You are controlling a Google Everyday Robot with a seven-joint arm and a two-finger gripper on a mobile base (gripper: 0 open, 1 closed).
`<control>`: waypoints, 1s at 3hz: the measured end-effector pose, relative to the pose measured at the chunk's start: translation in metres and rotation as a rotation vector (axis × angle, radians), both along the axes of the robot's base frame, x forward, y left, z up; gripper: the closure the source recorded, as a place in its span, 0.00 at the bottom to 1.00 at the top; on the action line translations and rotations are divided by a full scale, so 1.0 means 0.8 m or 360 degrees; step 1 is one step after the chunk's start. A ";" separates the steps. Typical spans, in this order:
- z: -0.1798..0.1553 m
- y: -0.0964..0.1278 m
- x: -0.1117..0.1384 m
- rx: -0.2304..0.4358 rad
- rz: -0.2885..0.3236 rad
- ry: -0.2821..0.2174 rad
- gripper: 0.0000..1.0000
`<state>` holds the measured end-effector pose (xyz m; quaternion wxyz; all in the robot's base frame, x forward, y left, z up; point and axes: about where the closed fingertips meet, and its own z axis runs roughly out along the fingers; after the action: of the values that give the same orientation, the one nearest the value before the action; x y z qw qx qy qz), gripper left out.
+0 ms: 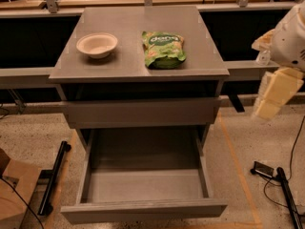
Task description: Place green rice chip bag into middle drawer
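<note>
The green rice chip bag (163, 48) lies flat on the cabinet top (128, 27); I judge it light, crinkly and slippery, so I'd pinch an end seam. Left of the bag sits a bowl (96, 44). Below the bag, the middle drawer (147, 185) stands open. Well right of the bag hangs the gripper (272, 97); its state I cannot tell

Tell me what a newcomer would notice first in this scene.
The bright green rice chip bag lies on the grey cabinet top, to the right of a cream bowl. Below, the middle drawer stands pulled open, showing its grey floor. The pale gripper hangs at the right edge, apart from the cabinet.
</note>
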<state>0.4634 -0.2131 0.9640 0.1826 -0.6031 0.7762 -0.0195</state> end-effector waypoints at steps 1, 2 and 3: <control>-0.004 0.001 0.006 0.0013 0.0002 -0.0003 0.00; -0.006 0.000 0.005 0.0044 -0.0012 0.0005 0.00; -0.012 0.021 0.036 0.0207 0.0007 -0.0054 0.00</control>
<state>0.4923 -0.1960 0.9542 0.2346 -0.5912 0.7714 0.0212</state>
